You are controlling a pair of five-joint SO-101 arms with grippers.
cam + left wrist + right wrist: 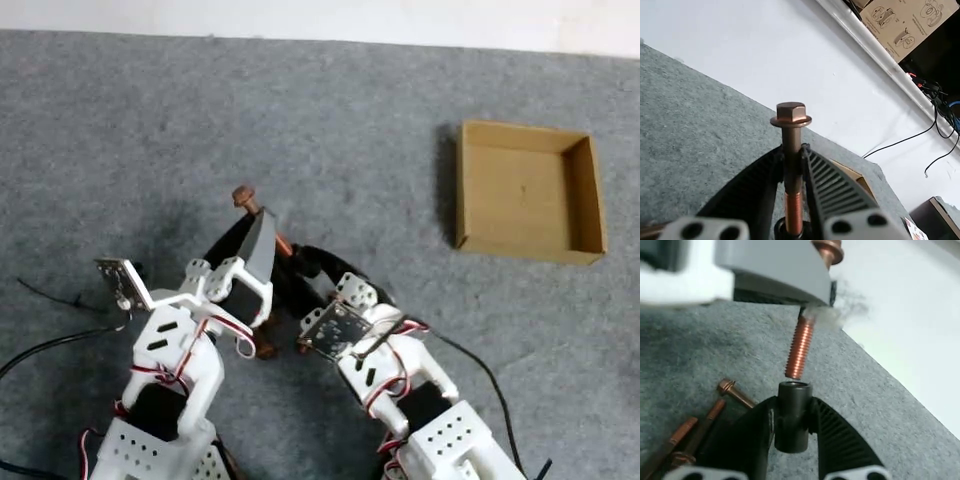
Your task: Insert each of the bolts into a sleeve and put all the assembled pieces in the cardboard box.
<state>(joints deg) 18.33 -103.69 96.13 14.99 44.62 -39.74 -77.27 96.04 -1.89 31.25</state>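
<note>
Bolt (791, 170) first, on the left: my left gripper (792, 150) is clenched on its shank, just under the head. That leaves the threaded end sticking out free behind the fingers, which is the end I need for the joint. From the high view the bolt runs on a slant, head toward the far left and thread toward the near right, aimed at the other arm.

Loose bolts (735, 392) lie on the mat (330, 130) close by the right gripper, waiting their turn.

To the right, my right gripper (791, 407) grasps the sleeve (791, 415) around its middle, with the open mouth turned up to the thread. The bolt's tip hangs just above that mouth and roughly in line with it. I can't tell whether they touch, but it is not inside yet. Holding the sleeve by its body keeps the bore clear. I judge that the next move is a short, straight push along the bolt's axis, and that any tilt could jam the thread on the rim.

Far right, well apart from both arms, the box (515, 190) sits with nothing in it.
</note>
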